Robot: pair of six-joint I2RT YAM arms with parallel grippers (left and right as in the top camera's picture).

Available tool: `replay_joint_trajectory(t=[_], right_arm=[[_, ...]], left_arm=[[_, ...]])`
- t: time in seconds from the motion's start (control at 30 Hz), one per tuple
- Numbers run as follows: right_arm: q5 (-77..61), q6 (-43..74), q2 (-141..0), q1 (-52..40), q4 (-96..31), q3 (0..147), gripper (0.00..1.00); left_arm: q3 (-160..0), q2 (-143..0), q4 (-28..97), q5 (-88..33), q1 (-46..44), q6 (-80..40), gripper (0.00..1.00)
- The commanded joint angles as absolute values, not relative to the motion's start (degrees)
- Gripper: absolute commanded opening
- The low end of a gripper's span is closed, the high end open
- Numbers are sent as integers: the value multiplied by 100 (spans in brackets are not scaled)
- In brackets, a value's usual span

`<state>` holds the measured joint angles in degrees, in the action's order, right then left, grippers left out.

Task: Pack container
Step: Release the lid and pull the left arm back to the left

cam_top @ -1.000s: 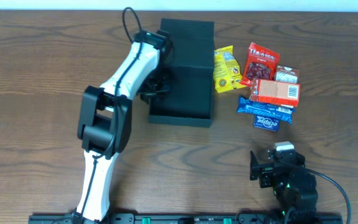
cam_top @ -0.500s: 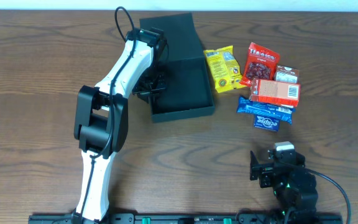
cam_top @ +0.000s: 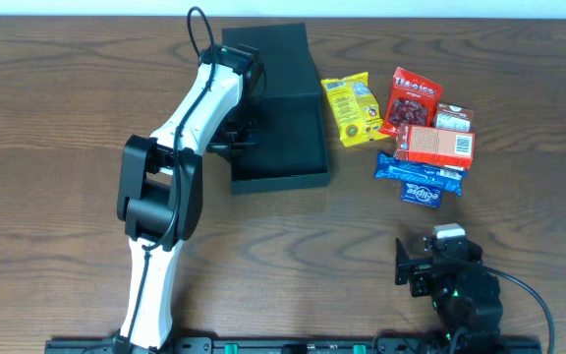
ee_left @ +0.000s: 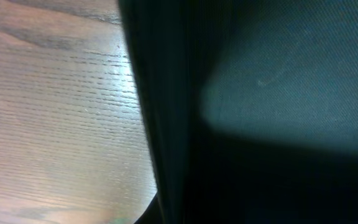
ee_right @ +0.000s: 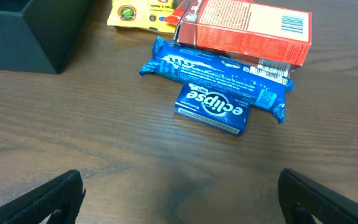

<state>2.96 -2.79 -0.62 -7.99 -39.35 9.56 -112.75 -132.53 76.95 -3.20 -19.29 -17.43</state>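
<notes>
Container (cam_top: 288, 147) open, nothing visible inside. My left fingers (cam_top: 240, 139) are closed on its left wall. My right fingers (ee_right: 182, 198) are spread wide and empty, the Eclipse gum (ee_right: 213, 109) just ahead of them on the bench (cam_top: 67, 147). Packing not begun, every snack still outside.

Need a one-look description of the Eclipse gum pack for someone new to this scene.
On the wooden table, look right of the open dark box to the snack cluster. The gum pack lies at its robot-side edge, beside the long blue wrapper: small, flat, blue, reading "eclipse".
</notes>
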Motion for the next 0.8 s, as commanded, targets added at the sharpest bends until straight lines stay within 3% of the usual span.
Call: replay_joint_trajectory(t=[0.0,0.37,0.4,0.43,0.5,0.6,0.63,0.77], right_arm=[[294,-329,-32,-757,-3940,908,99],[296,-329,-32,-757,-3940,908,99],[296,-329,-32,-757,-3940,908,99],[294,-329,-32,-757,-3940,908,99],[294,-329,-32,-757,-3940,908,99],[294,-329,-32,-757,-3940,908,99],[294,-329,-32,-757,-3940,908,99],[294,-329,-32,-757,-3942,908,99]], left_arm=[[-11255,-13017,7754,-93,-1925,-1367,6],[-11255,-13017,7749,67,-1907,-1240,6],[-11255,-13017,7747,67,-1909,-1240,15],[-11255,-13017,7747,58,-1909,-1245,38],[-11279,-12995,7752,-91,-1907,-1245,66],[-11509,-12862,7747,-305,-1907,-1264,94],[-11611,-12798,7749,-303,-1907,-1291,97],[-12112,-12429,7730,-305,-1903,-1361,95]])
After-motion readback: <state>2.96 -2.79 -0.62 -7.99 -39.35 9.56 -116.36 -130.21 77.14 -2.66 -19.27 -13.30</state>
